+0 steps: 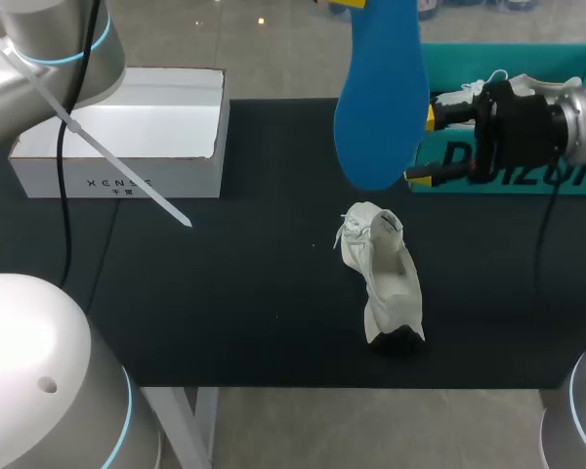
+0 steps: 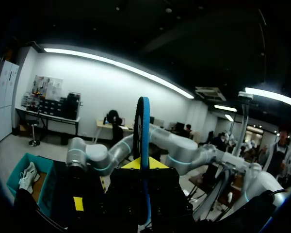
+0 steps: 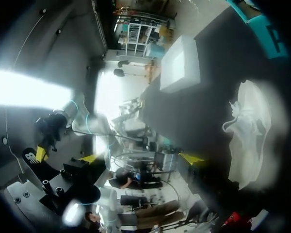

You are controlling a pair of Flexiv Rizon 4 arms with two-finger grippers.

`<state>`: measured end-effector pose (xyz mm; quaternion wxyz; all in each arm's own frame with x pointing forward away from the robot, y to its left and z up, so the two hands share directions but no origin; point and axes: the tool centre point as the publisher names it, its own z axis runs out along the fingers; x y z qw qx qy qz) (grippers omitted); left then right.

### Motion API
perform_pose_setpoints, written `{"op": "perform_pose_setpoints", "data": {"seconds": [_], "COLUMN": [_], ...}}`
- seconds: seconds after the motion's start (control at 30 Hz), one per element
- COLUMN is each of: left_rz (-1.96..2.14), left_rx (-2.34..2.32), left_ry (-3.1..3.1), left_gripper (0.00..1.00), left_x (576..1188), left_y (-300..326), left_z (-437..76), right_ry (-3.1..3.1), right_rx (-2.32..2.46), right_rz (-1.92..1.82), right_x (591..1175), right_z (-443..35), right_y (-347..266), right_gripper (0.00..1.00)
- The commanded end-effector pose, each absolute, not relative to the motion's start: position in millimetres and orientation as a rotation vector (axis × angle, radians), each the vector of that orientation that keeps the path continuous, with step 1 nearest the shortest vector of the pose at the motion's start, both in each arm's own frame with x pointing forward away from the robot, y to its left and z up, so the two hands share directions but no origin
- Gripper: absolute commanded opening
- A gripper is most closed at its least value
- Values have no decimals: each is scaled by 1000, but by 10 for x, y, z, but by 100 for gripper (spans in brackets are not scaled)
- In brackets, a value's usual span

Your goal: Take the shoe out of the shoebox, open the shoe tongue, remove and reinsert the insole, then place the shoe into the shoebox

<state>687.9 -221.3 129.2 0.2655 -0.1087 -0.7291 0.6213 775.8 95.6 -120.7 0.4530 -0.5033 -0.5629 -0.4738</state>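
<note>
A blue insole point(image 1: 376, 98) hangs upright above the table's far middle. My left gripper point(image 2: 143, 167) is shut on it, and in the left wrist view the insole point(image 2: 144, 141) shows edge-on between the fingers. My right gripper point(image 1: 420, 147) stands open right beside the insole's right edge, with nothing between its yellow tips. The white shoe point(image 1: 383, 278) lies on the dark table below the insole. In the right wrist view the shoe point(image 3: 250, 136) sits beside and beyond the open right gripper point(image 3: 140, 158).
A teal shoebox point(image 1: 527, 59) stands at the back right behind my right gripper, with another white shoe point(image 1: 466, 95) inside. A white box point(image 1: 127, 137) sits at the back left. The dark mat point(image 1: 225, 293) covers the table around the shoe.
</note>
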Motion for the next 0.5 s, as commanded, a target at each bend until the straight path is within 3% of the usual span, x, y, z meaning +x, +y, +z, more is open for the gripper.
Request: {"op": "perform_pose_setpoints", "data": {"seconds": [0.03,0.5], "left_rz": [1678,1678], "left_rx": [-291,-291], "left_ry": [-1972,-1972], "left_gripper": [0,0], "left_x": [6869,6869], "left_y": [-2209,-2209], "left_z": [1291,1291], "right_ry": [-1383,-1311], "right_rx": [-1247,-1252], "right_rz": [-1166,-1216], "right_x": [7645,7692], "right_z": [-1225,-1150], "right_y": [1076,1230], "right_gripper": [100,100]}}
